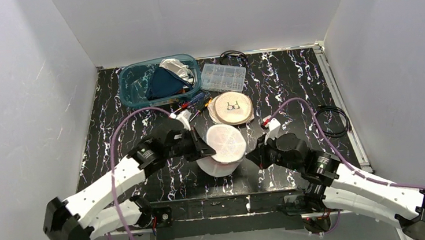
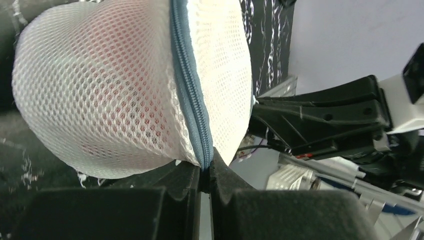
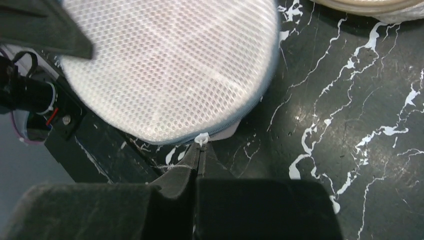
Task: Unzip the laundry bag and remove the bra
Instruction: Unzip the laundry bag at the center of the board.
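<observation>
The black marbled table [image 1: 289, 90] carries a teal bin [image 1: 132, 86] behind and left of the white mesh laundry bag [image 1: 226, 145]. Reddish fabric shows through the bag's mesh. At the bag's left, the left gripper [image 2: 206, 167] pinches its zipper seam [image 2: 187, 85]. At its right, the right gripper [image 3: 200, 150] is clamped on the white zipper pull [image 3: 201, 139].

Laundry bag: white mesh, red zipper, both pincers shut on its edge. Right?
Zipper is grey-blue, not red; the left wrist view shows it. Rest holds: laundry bag is white mesh, left pincer and right pincer shut on its edge.
</observation>
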Available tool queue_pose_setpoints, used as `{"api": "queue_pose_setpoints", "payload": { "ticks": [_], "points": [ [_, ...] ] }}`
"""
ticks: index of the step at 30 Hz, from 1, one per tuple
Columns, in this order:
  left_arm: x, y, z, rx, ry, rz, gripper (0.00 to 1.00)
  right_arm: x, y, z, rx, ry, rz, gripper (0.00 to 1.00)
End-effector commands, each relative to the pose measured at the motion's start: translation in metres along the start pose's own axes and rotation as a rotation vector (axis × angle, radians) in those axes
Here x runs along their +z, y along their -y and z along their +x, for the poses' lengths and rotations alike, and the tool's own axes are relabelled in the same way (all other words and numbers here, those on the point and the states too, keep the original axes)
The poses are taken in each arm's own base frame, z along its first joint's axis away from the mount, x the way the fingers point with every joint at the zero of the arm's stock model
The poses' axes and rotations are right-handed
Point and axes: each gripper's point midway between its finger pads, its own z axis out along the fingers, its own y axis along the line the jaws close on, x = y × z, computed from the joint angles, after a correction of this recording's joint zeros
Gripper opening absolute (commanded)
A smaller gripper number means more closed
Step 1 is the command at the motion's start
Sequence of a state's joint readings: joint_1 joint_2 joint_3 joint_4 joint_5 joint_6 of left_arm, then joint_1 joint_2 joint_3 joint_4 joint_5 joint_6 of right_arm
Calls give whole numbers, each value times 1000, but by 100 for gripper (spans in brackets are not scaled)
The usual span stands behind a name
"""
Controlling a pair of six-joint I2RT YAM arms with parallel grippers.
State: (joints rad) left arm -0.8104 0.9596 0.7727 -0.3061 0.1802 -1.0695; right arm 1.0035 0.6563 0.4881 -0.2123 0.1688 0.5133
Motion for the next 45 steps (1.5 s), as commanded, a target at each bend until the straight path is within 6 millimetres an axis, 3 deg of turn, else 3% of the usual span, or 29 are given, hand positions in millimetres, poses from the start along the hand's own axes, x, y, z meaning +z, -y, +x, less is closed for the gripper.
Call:
{"api": "queue_pose_setpoints", "payload": {
  "ticks": [1, 5, 6, 8, 10, 11, 13, 15, 19, 24, 30, 37, 45],
  "points": [
    [18, 39, -1, 276, -100, 267, 0, -15, -6, 18, -39, -72, -70, 1],
    [42, 31, -11, 316, -168, 233, 0, -16, -5, 29, 9, -77, -85, 1],
    [45, 28, -14, 302, -170, 225, 6, -16, -6, 29, 26, -70, -93, 1],
    [42, 27, -18, 282, -150, 233, 35, -14, -11, 30, 68, -56, -116, 1],
    [35, 22, -18, 262, -116, 217, 71, -9, -17, 30, 116, -44, -149, 1],
    [30, 17, -18, 247, -98, 192, 81, -6, -20, 29, 143, -38, -164, 1],
    [19, -1, -14, 209, -61, 129, 94, 0, -28, 23, 187, -8, -197, 1],
    [6, -17, -5, 136, -22, 96, 98, 5, -36, 19, 218, 15, -222, 1],
    [-10, -45, 23, -30, 51, 103, 98, 18, -45, 16, 227, 36, -221, 1],
    [-11, -53, 46, -105, 60, 120, 98, 39, -71, 32, 231, -5, -263, 1],
    [2, -47, 32, -206, 154, 133, 93, 49, -86, 39, 251, 23, -246, 1],
    [31, -57, 29, -264, 154, 39, 72, 44, -80, 33, 269, 82, -206, 1],
    [41, -62, 19, -251, 201, -17, 48, 36, -75, 38, 269, 69, -200, 1]
  ]
}}
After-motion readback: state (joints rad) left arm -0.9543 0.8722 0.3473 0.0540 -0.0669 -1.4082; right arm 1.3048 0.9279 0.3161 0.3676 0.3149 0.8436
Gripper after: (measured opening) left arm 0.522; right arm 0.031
